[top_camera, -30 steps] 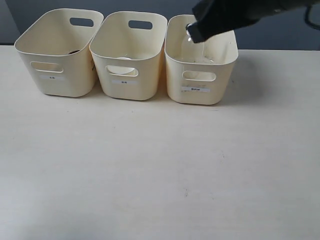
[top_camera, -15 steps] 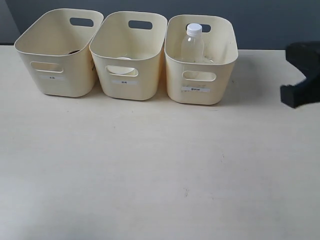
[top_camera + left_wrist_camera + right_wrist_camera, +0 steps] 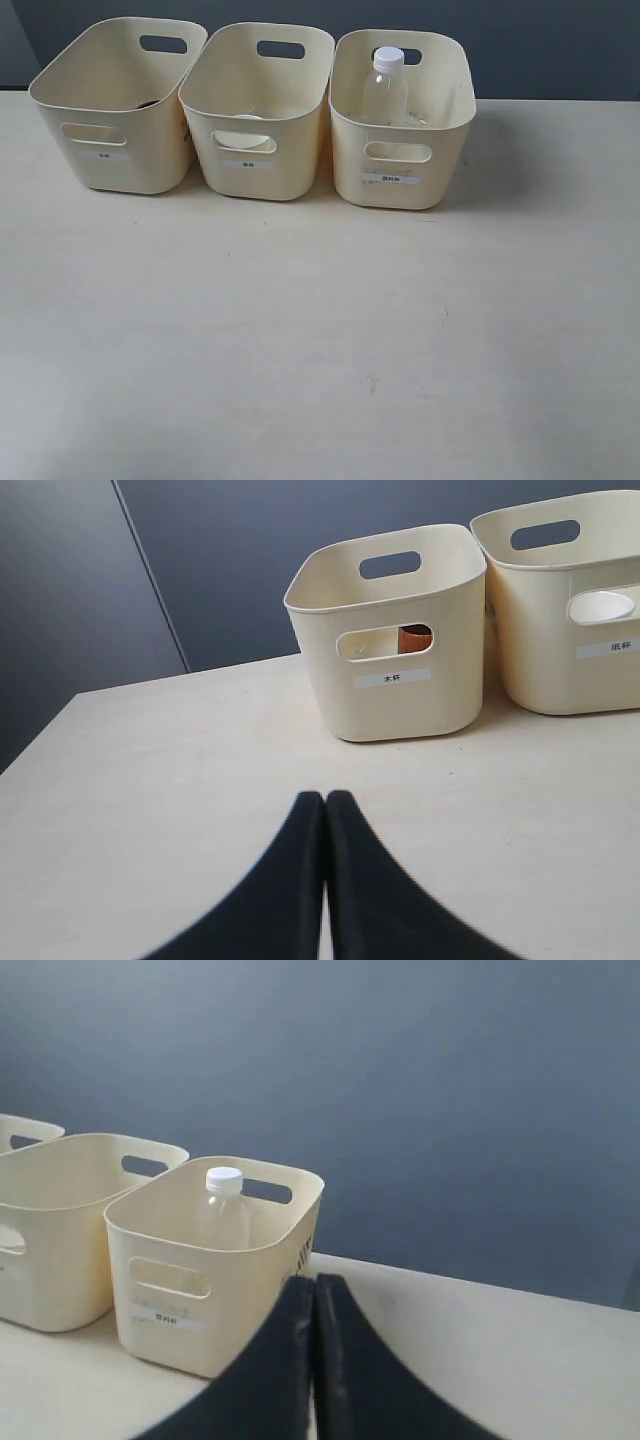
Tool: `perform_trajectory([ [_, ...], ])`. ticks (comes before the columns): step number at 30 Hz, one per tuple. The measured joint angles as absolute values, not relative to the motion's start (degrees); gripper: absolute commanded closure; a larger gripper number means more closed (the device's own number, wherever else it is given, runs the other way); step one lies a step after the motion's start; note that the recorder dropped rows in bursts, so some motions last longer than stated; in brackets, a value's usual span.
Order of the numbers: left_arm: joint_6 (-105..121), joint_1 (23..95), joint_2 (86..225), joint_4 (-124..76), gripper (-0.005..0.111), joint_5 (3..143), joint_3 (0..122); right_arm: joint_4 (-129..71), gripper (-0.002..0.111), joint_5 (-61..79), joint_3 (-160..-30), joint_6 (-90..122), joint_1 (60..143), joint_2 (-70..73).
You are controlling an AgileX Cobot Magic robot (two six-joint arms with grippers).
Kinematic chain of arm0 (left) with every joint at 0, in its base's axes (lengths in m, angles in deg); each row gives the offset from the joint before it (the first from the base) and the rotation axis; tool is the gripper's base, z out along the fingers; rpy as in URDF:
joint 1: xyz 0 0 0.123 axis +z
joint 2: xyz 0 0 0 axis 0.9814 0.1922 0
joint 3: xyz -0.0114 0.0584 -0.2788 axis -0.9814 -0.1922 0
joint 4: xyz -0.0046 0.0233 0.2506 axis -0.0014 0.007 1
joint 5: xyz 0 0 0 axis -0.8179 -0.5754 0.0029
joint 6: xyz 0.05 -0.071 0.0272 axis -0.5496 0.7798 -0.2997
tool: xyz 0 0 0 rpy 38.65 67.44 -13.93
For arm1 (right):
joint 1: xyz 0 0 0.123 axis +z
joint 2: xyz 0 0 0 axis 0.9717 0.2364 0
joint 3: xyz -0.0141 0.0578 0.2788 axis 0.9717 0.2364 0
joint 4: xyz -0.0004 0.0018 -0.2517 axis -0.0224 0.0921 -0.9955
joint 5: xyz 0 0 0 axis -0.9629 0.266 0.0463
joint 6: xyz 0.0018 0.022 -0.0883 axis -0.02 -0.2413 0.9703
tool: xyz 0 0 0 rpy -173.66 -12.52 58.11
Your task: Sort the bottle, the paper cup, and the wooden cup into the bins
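Wooden cup (image 3: 415,638) is inside left bin (image 3: 150,165), only a brown sliver showing through the handle slot. Paper cup (image 3: 243,140) is in middle bin (image 3: 255,180), white visible through its slot. Bottle (image 3: 385,90) stands upright in right bin (image 3: 445,150), cap on. Bins are in a tight row at the back of the desk (image 3: 320,330). Left gripper (image 3: 325,798) fingers are pressed together, holding nothing, above the desk. Right gripper (image 3: 313,1282) is the same.

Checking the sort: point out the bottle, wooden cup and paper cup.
bottle (image 3: 385,97), exterior view, clear body.
wooden cup (image 3: 414,638), left wrist view, visible brown side.
paper cup (image 3: 600,606), left wrist view, visible white side.
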State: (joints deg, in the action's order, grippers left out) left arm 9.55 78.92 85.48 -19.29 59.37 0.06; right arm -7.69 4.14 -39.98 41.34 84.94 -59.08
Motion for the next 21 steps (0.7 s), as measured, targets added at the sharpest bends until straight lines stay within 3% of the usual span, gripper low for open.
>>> perform_trajectory([
  [21, 9.55, 78.92, 85.48, -19.29, 0.107, 59.37, 0.06, -5.15, 0.109, -4.68, -37.64, 41.34, 79.4, -69.82],
])
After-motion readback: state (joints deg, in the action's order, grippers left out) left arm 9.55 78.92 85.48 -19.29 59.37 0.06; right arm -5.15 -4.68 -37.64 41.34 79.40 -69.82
